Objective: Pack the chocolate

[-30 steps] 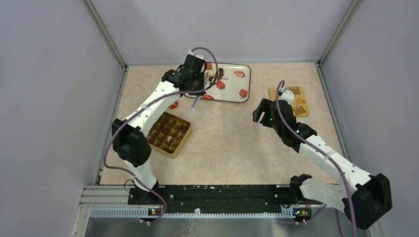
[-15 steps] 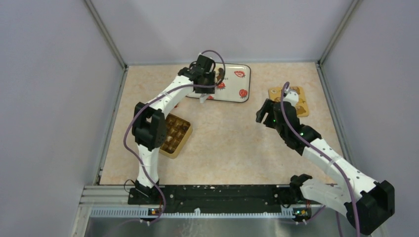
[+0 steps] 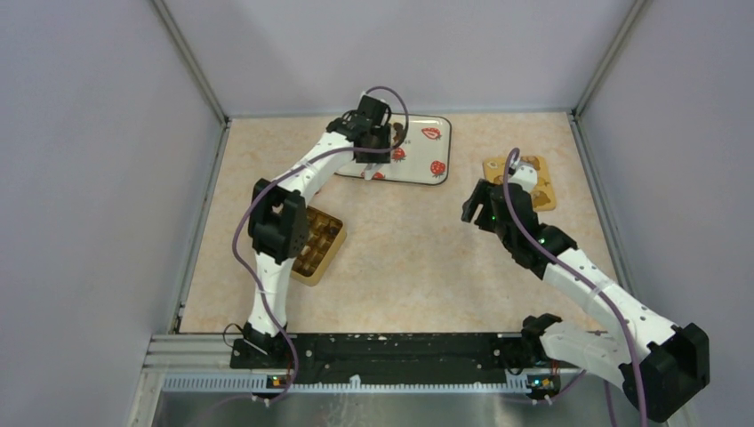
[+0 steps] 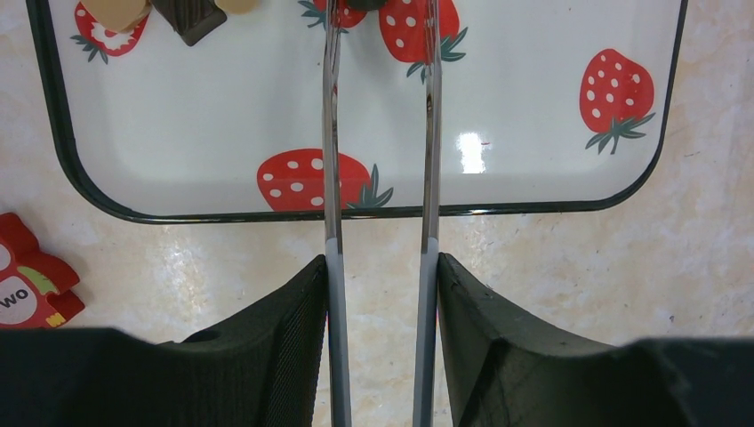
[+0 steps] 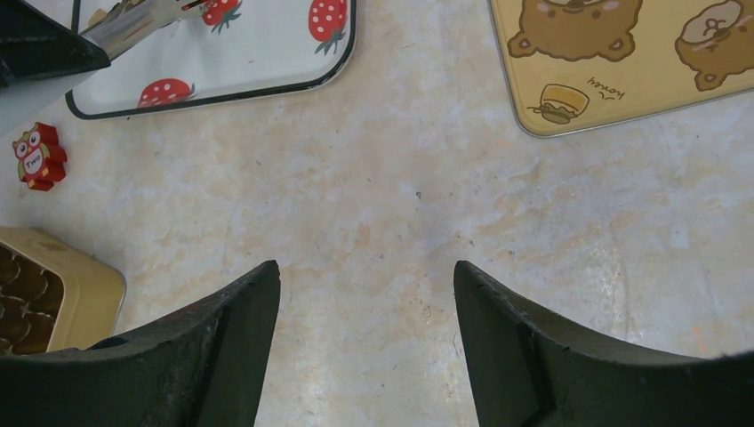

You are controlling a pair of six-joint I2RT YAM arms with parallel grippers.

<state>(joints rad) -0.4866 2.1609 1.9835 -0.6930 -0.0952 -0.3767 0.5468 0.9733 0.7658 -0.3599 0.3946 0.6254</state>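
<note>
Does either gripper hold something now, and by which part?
The left gripper holds metal tongs by their rear arms; the right gripper is open and holds nothing.

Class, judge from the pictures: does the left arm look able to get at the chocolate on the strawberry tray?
Probably yes. The left gripper holds tweezers out over the tray, prongs apart; the chocolate lies near their tips, with only bare tray between.

Left gripper (image 4: 381,267) around tongs (image 4: 433,160) (half-spread), right gripper (image 5: 364,267) agape
</note>
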